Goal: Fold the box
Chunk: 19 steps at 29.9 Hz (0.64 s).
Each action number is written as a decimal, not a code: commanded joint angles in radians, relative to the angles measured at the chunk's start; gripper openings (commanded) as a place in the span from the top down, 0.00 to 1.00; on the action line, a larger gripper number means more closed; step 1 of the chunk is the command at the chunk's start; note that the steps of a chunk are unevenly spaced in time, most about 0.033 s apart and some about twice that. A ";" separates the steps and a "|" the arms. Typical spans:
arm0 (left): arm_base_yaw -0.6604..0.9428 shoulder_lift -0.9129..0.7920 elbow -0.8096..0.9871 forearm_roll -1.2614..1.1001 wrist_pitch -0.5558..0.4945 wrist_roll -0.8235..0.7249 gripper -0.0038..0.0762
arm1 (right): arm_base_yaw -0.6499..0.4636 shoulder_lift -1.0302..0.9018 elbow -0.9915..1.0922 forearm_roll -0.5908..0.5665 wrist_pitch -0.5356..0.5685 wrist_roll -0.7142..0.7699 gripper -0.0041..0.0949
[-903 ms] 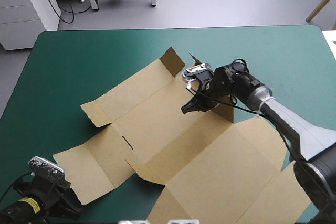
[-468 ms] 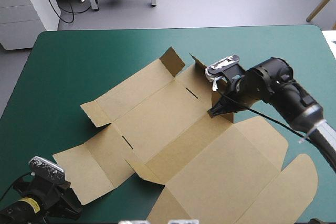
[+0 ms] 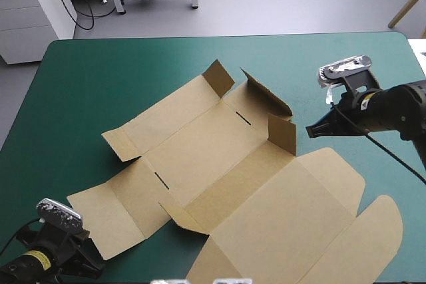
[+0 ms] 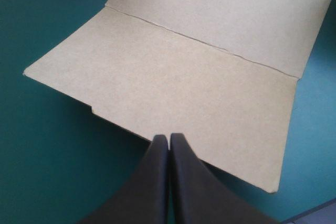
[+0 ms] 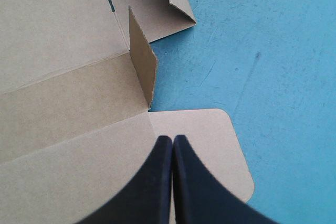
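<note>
We are finding the right claw [image 5: 172, 139] clenched, its black fingers meeting in one pointed arch and gripping nothing. In the wrist view its tip is sitting over a rounded panel [image 5: 207, 129] of the box [image 5: 58, 103], with an upright flap [image 5: 143, 59] standing just ahead of it. From above, this claw [image 3: 310, 130] is hanging beside that upright flap [image 3: 281, 134], apart from it, over the right-hand part of the table [image 3: 100, 78] and its teal-green cover.

We are seeing the left claw [image 4: 169, 136] clenched too, holding nothing. Its tip is pointing at the near edge of a flat end panel [image 4: 184, 93]; we cannot tell whether it is touching the board. In the high view that arm is waiting at the table's near left corner.

The box [image 3: 233, 164] is lying open as a cut brown sheet, running slantwise across the middle of the table, from the end panel [image 3: 106, 211] to the rounded panel [image 3: 333, 164] and on towards the near right corner. Most of it is lying flat. Two more small flaps [image 3: 219, 78] are rising at its far corner, and a narrow slot [image 3: 244, 118] is showing in the floor between them.
</note>
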 commanded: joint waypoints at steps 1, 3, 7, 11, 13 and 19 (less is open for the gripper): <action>-0.001 0.015 -0.021 -0.002 -0.047 -0.003 0.96 | -0.077 -0.030 -0.024 0.091 -0.032 -0.084 0.98; -0.001 0.015 -0.021 -0.002 -0.047 -0.003 0.96 | -0.102 -0.026 -0.002 0.100 -0.032 -0.098 0.98; -0.001 0.015 -0.021 -0.002 -0.045 -0.003 0.96 | -0.135 -0.024 0.059 0.094 -0.032 -0.131 0.98; -0.001 0.015 -0.021 -0.002 -0.045 -0.003 0.96 | -0.134 -0.024 0.078 0.123 -0.032 -0.134 0.98; -0.001 0.015 -0.021 -0.002 -0.045 -0.003 0.96 | -0.134 -0.024 0.078 0.138 -0.032 -0.134 0.98; -0.001 0.015 -0.021 -0.002 -0.045 -0.003 0.96 | -0.134 -0.024 0.078 0.138 -0.034 -0.145 0.98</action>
